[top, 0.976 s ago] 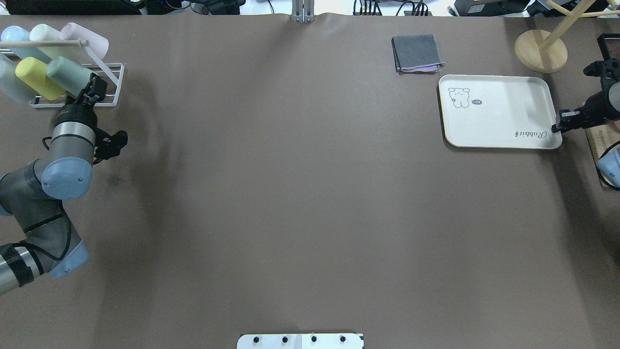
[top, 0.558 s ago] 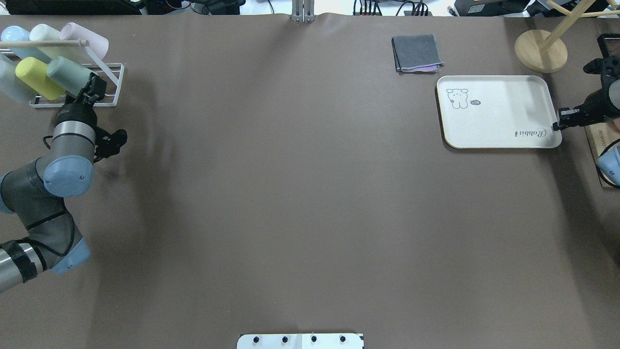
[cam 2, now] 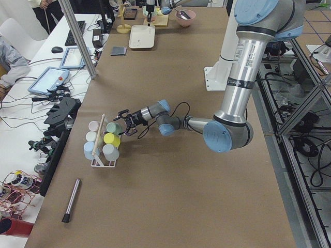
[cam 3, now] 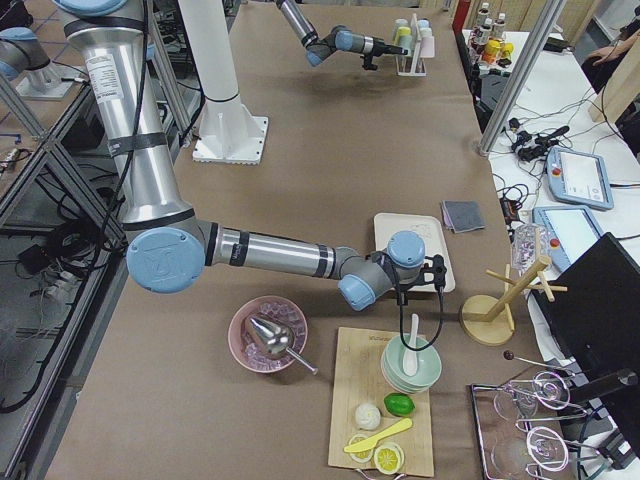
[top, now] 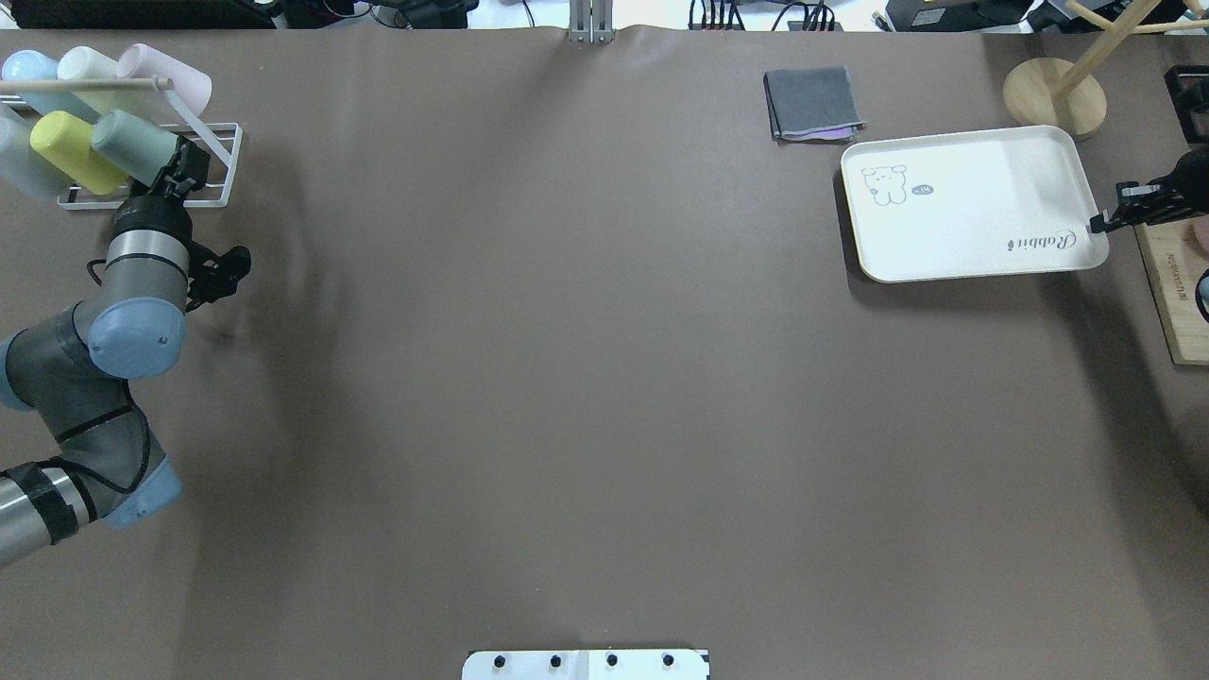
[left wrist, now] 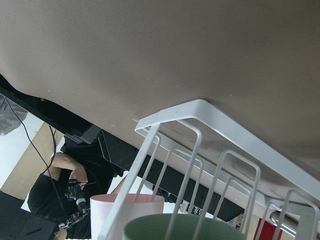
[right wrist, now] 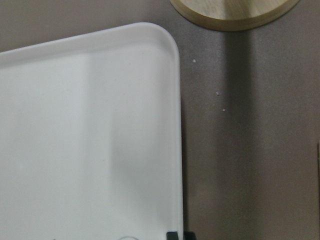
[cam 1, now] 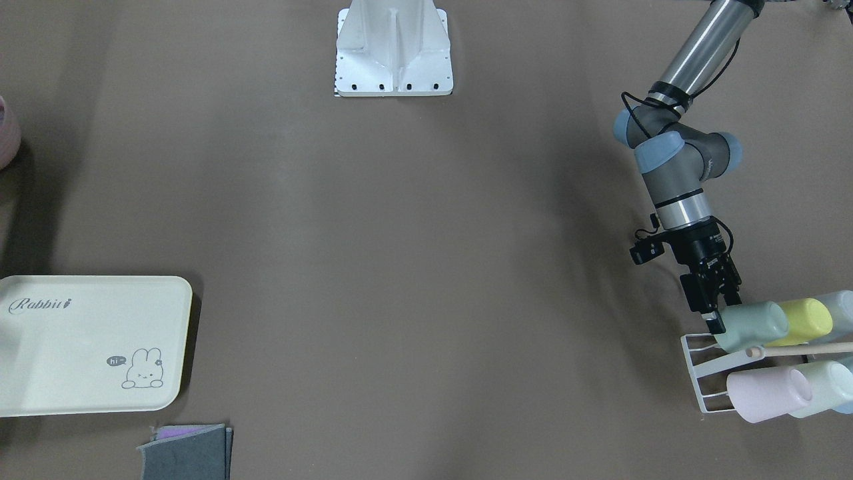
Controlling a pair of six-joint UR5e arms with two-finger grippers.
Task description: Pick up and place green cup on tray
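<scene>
The green cup [top: 132, 146] lies on its side in a white wire rack [top: 222, 161] at the far left, its mouth toward my left gripper [top: 184, 170]. In the front-facing view that gripper [cam 1: 718, 315] is open, with one finger at the rim of the green cup [cam 1: 753, 327]. The left wrist view shows the cup's rim [left wrist: 170, 231] behind the rack wires. The cream tray [top: 954, 217] is at the far right, tilted, casting a shadow. My right gripper [top: 1098, 225] is shut on its right rim, as the right wrist view [right wrist: 178, 235] shows.
The rack also holds a yellow cup [top: 71, 151], a pink cup [top: 170, 76] and paler cups under a wooden rod. A folded grey cloth [top: 812, 102] and a round wooden stand base [top: 1053, 99] lie beside the tray. A wooden cutting board [top: 1171, 293] is at the right edge.
My right gripper has pulled the tray away from the robot and tilted it. My left gripper has edged closer to the green cup's mouth.
</scene>
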